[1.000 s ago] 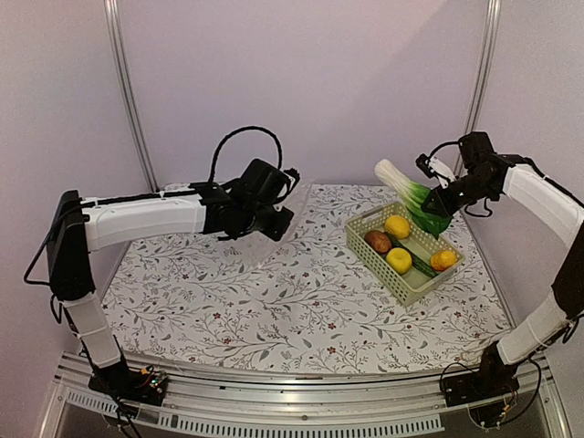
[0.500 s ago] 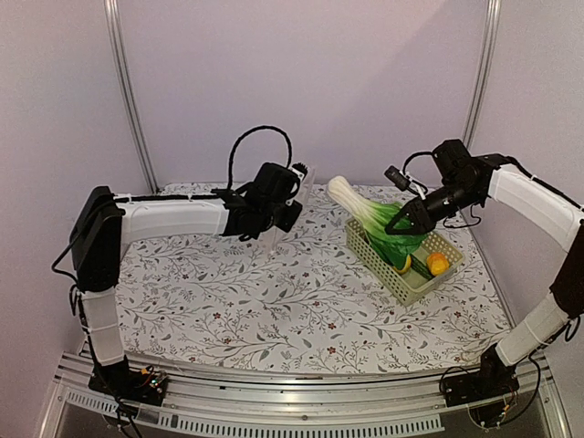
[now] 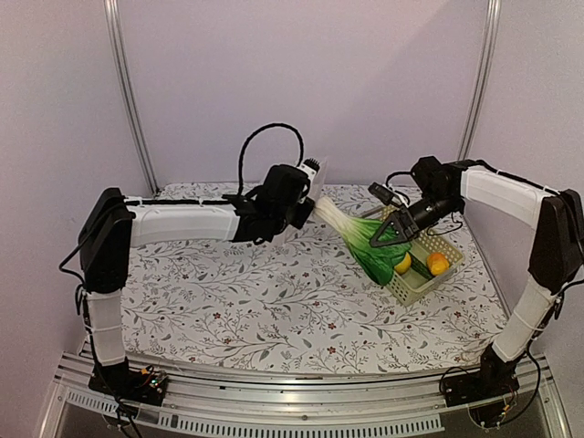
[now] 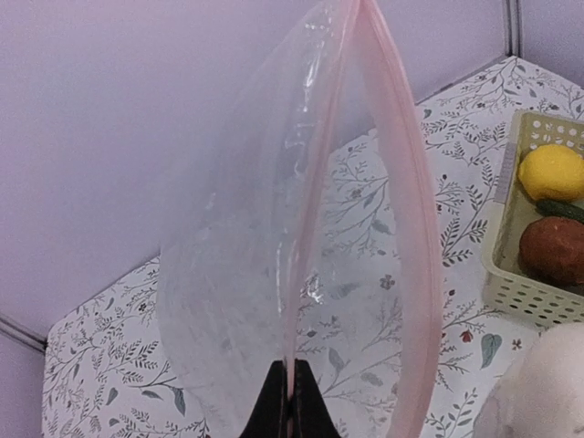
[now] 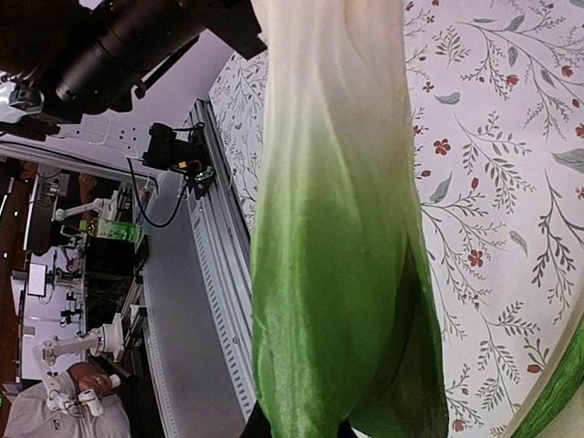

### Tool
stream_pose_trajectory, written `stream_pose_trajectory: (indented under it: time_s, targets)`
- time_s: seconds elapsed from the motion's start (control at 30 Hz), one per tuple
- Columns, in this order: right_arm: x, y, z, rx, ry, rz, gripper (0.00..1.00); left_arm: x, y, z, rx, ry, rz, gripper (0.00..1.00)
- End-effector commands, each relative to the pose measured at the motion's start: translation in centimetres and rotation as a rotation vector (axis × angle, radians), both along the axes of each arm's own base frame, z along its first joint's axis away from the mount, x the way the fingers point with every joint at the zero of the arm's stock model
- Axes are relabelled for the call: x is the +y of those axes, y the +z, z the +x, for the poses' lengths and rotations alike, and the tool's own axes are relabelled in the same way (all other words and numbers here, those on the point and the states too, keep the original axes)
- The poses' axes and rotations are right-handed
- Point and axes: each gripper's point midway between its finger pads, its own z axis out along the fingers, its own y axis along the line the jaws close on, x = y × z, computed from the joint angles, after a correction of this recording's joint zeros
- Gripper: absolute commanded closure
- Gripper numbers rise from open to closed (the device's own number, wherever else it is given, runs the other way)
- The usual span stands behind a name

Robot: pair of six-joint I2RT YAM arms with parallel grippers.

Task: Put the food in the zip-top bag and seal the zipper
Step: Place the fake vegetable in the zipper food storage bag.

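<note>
My left gripper (image 4: 292, 401) is shut on one pale pink zipper (image 4: 401, 201) lip of the clear zip-top bag (image 4: 237, 255), which hangs open above the table. In the top view that gripper (image 3: 306, 193) holds the bag (image 3: 317, 180) mid-table at the back. My right gripper (image 3: 391, 228) is shut on the green leaves of the leafy vegetable (image 3: 363, 239), whose white stalk points left at the bag's mouth. It fills the right wrist view (image 5: 338, 274), with the gripper (image 5: 297, 427) at the bottom. The stalk tip (image 4: 547, 392) shows beside the bag.
A pale green lattice basket (image 3: 427, 270) stands at the right, under my right arm. It holds a yellow fruit (image 4: 550, 172), a reddish-brown one (image 4: 554, 248), a dark cucumber (image 4: 566, 208) and an orange piece (image 3: 438, 263). A floral cloth (image 3: 274, 310) covers the table.
My right arm has carried the vegetable left and down from above the basket toward the bag. The left arm has moved the bag rightward to meet it.
</note>
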Motion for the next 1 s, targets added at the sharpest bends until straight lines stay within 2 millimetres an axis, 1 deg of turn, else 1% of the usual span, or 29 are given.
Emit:
stream_pose_trajectory:
  time_s: [0.0,0.2,0.47,0.57,0.63,0.73,0.83,0.9,0.97]
  targets:
    - [1.1,1.3,0.6,0.056,0.006,0.063,1.00,-2.0,1.5,-0.8,-0.065,-0.031,-0.007,1.00]
    - [1.6,1.5,1.6,0.077,0.002,0.074,1.00,-3.1,1.3,-2.2,-0.079,-0.059,0.021,1.00]
    - [1.8,0.8,3.7,0.144,-0.060,0.061,1.00,-4.7,1.0,-4.1,-0.078,-0.115,0.043,1.00]
    - [1.9,0.8,4.5,0.167,-0.081,0.061,1.00,-5.1,0.6,-4.3,-0.072,-0.115,0.059,1.00]
    - [1.7,0.6,4.8,0.185,-0.103,0.055,1.00,-5.1,0.3,-4.3,-0.073,-0.100,0.076,1.00]
    - [0.8,-0.1,5.3,0.188,-0.146,0.026,1.00,-5.0,0.0,-4.2,-0.069,-0.071,0.097,1.00]
    - [0.0,-0.3,5.4,0.200,-0.174,0.014,1.00,-4.9,-0.3,-4.3,-0.059,-0.061,0.098,1.00]
    - [0.0,0.0,5.2,0.197,-0.171,0.026,1.00,-5.2,-0.4,-4.5,-0.051,-0.076,0.090,1.00]
    - [0.3,0.9,5.2,0.183,-0.157,0.068,1.00,-5.9,-0.5,-4.9,-0.042,-0.107,0.077,1.00]
